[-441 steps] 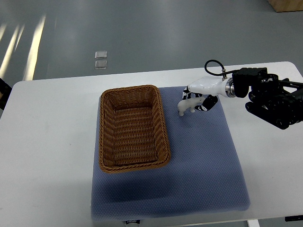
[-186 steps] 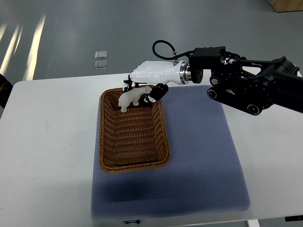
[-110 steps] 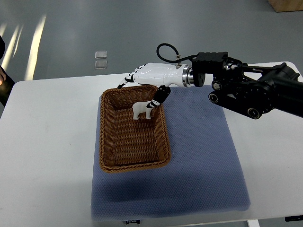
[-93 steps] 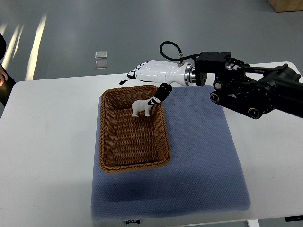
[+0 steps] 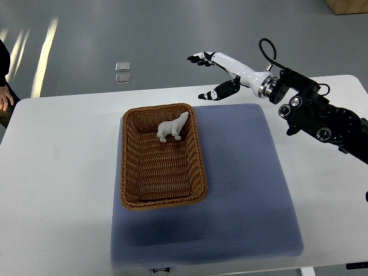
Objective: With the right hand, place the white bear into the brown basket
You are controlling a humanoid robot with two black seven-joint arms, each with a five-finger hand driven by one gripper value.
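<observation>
The white bear (image 5: 172, 126) stands on its feet inside the brown basket (image 5: 130, 184), in the far part near the basket's right wall, its head pointing toward that wall. The basket sits on the left part of a blue mat (image 5: 247, 190), which lies on a white table (image 5: 57, 172). The right hand (image 5: 215, 75) is raised beyond the far edge of the table, well apart from the bear, with its fingers (image 5: 198, 57) spread and holding nothing. Its black arm (image 5: 319, 118) comes in from the right edge. At the left edge, part of a person's hand (image 5: 4, 99) shows beside the table.
</observation>
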